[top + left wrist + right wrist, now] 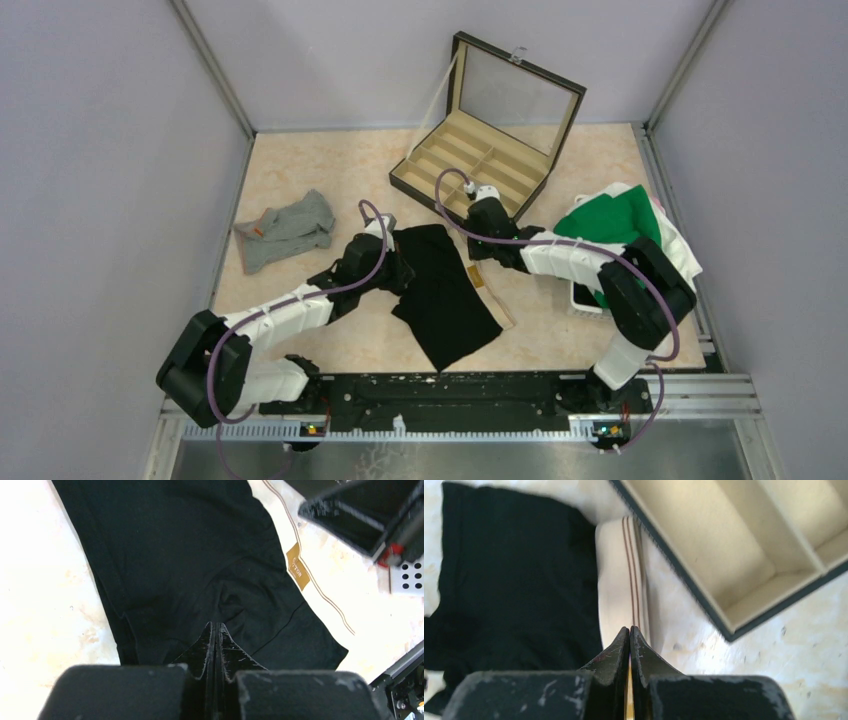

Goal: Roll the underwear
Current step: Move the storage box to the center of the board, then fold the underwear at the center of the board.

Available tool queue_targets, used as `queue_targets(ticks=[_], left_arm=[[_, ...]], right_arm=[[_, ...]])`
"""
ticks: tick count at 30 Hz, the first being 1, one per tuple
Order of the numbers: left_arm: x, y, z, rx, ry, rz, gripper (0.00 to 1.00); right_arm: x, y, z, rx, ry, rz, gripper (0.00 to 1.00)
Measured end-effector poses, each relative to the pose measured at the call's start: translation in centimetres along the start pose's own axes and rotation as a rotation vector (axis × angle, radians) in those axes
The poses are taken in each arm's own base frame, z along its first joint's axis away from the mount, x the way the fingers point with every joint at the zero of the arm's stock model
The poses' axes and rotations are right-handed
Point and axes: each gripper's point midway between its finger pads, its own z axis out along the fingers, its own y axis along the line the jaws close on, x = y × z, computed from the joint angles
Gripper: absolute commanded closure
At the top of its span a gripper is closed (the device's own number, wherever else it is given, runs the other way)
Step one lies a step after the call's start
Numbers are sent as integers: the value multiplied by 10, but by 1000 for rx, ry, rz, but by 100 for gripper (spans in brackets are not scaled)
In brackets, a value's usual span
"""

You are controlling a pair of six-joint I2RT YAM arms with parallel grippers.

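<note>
The black underwear (445,290) lies flat mid-table, its cream striped waistband (621,570) along the right edge, with a gold label (297,567) on it. My left gripper (216,626) is shut at the garment's left side (400,262), where the black fabric puckers right at the fingertips. My right gripper (630,629) is shut, with its tips resting at the waistband's end (476,252). I cannot tell whether it pinches the band. The grey underwear (285,230), with its small orange label, lies crumpled at the far left, away from both grippers.
An open compartmented case (490,150) with its lid raised stands behind the right gripper; its near corner (729,630) is close to the fingers. A pile of green and white clothes (620,225) sits at the right edge. Walls close in the table.
</note>
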Motion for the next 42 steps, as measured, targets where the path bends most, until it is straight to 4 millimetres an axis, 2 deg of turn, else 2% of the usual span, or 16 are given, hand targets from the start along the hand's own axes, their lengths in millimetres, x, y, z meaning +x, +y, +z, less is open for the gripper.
queue_targets(ticks=[3, 6, 11, 15, 19, 22, 24, 26, 29, 32, 34, 36, 38, 42], left_arm=[[9, 1, 0, 0, 22, -9, 98], [17, 2, -1, -1, 40, -10, 99], [23, -3, -2, 14, 57, 0, 99], [25, -8, -4, 27, 59, 6, 99], [26, -15, -7, 46, 59, 15, 99], [35, -18, -8, 53, 76, 18, 100], [43, -15, -8, 45, 91, 17, 100], [48, -13, -9, 34, 100, 16, 100], [52, -9, -9, 21, 105, 7, 100], [52, -4, -9, -6, 98, -2, 100], [50, 1, -10, -34, 83, -8, 100], [47, 7, -10, -74, 63, -16, 98], [42, 12, -10, -110, 44, -18, 97], [21, 13, -8, -149, -21, -13, 99]], right_arm=[[-14, -8, 17, 54, -10, -14, 100], [-23, -27, 32, 135, -6, -15, 100], [-22, -63, 50, 239, 51, 10, 100], [-25, -93, 51, 318, 62, 31, 100], [-28, -98, 49, 318, 60, 26, 100], [-30, -85, 40, 225, 35, 10, 100], [-33, -66, 26, 104, 11, -1, 100], [-39, -40, 10, -43, -25, -15, 100], [-47, 0, -2, -206, -53, -63, 100], [-36, 42, -4, -318, -23, -136, 100], [-23, 62, 1, -354, 10, -170, 100], [-8, 71, 5, -366, 44, -188, 100], [1, 70, 12, -350, 69, -187, 100], [0, 60, 18, -305, 66, -174, 100]])
